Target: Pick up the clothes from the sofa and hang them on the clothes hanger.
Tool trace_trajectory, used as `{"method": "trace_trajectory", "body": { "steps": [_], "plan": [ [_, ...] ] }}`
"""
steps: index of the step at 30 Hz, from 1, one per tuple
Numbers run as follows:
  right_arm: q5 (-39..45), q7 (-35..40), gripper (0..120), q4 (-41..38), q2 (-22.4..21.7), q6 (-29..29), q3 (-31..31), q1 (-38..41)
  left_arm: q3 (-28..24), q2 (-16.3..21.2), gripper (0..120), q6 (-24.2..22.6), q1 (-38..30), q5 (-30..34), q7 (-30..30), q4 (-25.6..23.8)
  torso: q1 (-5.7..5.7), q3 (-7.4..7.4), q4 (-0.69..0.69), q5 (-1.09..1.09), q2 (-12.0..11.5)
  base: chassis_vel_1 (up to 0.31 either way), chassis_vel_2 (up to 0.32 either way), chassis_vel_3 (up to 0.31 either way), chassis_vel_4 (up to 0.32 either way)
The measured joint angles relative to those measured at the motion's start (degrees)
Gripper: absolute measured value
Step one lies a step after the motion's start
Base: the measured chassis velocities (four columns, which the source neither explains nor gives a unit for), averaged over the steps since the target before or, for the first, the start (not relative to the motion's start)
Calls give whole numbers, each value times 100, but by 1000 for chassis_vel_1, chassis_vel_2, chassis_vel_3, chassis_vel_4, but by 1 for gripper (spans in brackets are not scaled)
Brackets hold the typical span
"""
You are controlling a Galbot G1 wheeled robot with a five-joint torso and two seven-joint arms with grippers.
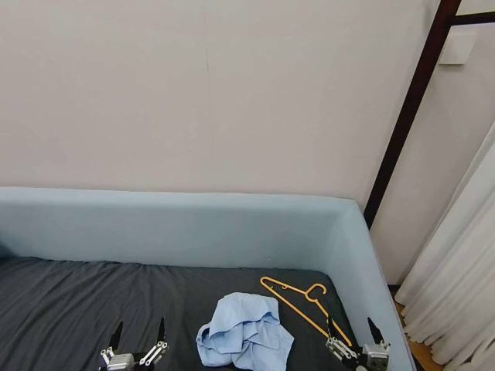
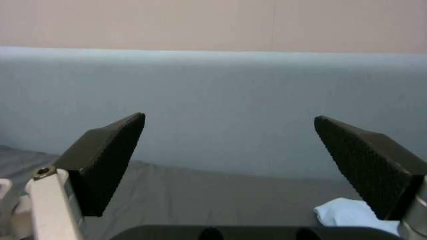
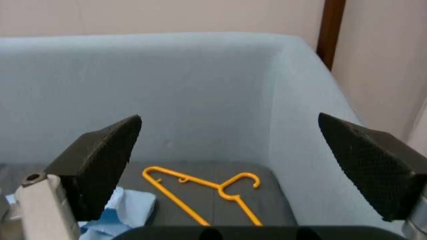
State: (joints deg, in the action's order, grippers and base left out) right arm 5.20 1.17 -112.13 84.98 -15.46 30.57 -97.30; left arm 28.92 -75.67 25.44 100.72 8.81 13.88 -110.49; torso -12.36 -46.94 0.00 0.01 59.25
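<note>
Now left gripper (image 1: pixel 140 332), jaws apart, hovers left of crumpled blue shirt (image 1: pixel 244 328); right gripper (image 1: pixel 349 328), jaws apart, by orange hanger (image 1: pixel 298 297) on sofa (image 1: pixel 155 232).

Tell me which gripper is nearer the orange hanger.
Right. The right gripper hovers open at the near end of the orange hanger; the left gripper, also open, sits left of the blue shirt.

I am in a home, I think: I see a soft blue sofa (image 1: pixel 193 232), a white curtain (image 1: pixel 456 263) and a plain wall (image 1: pixel 232 93).
</note>
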Motion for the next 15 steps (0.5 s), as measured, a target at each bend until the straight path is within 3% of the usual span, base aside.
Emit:
{"method": "trace_trajectory", "body": {
  "steps": [15],
  "plan": [
    [-812, -59, 100, 1369, -1202, -96, -975, 861, 22, -28, 100, 129, 117, -9, -72, 310, 0, 0, 1, 1, 0, 0, 0, 0, 0]
  ]
}}
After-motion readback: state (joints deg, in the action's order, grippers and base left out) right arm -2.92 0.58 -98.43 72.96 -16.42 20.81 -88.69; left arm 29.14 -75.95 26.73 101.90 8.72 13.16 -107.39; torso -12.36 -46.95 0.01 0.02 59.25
